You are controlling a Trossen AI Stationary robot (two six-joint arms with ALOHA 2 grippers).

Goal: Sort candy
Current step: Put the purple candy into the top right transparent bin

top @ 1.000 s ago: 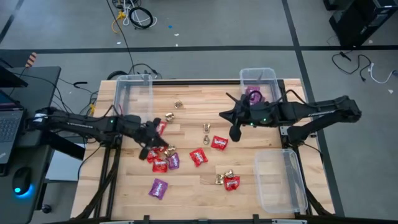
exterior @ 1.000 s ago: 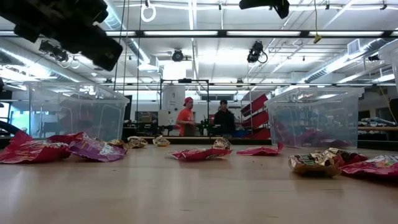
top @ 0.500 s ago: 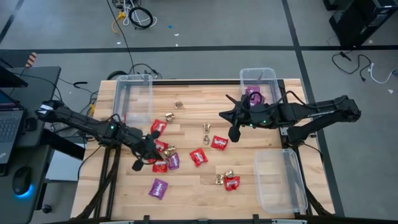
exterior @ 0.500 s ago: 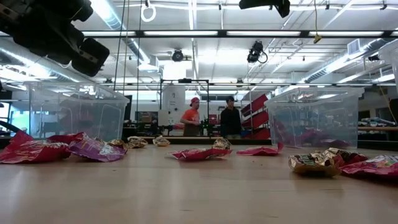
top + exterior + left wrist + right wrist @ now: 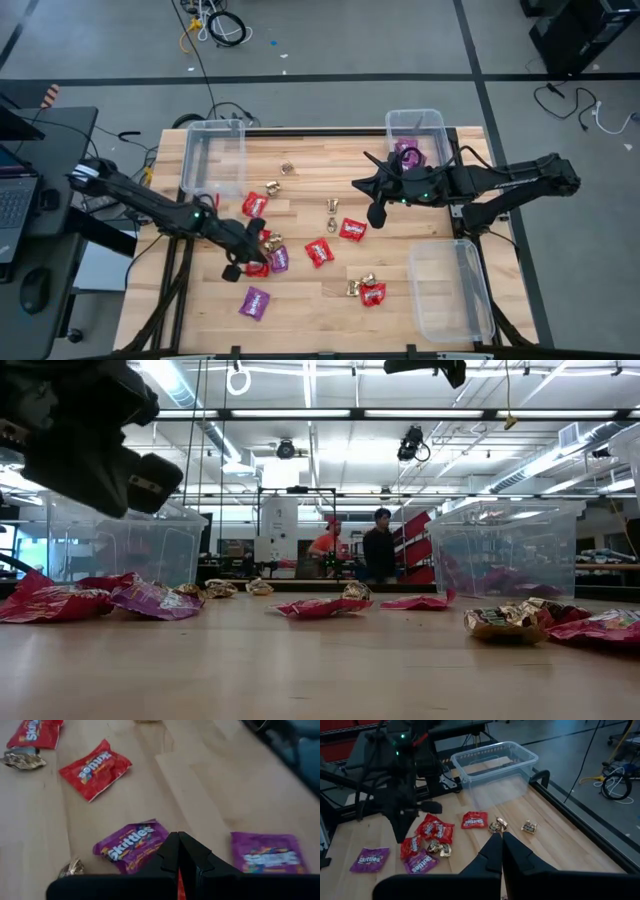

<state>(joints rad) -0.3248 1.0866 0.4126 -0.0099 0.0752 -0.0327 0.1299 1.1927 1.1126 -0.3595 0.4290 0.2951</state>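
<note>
The left gripper point(image 5: 236, 268) sits in the lower left of the high view, over the near edge of a cluster of candy point(image 5: 262, 252). Its jaws are closed; in the left wrist view the two dark fingers point(image 5: 170, 854) meet at a point, with a thin sliver of red showing low between them, too little to tell whether a packet is held. Past those fingers lie a purple packet point(image 5: 132, 844), a second purple packet point(image 5: 265, 852) well apart from it, and a red packet point(image 5: 95, 768) farther off.

The right gripper point(image 5: 377, 214) hangs right of centre in the high view, above bare wood, jaws closed on nothing, fingers point(image 5: 492, 851) pressed together in the right wrist view.

The sweets are scattered over the wooden table point(image 5: 310, 300): a lone purple packet point(image 5: 254, 302) at lower left, red packets point(image 5: 319, 251) near the middle, one red packet point(image 5: 352, 230) just below the right gripper, a red and gold pair point(image 5: 367, 289) lower down, and small gold pieces point(image 5: 332, 208) toward the centre.

Three clear bins stand at the table's edges: one at upper left point(image 5: 212, 155), one at upper right point(image 5: 416, 130) with something purple inside, one at lower right point(image 5: 450, 290).

In the low view, two people point(image 5: 378, 548) stand in the room far behind the table.
</note>
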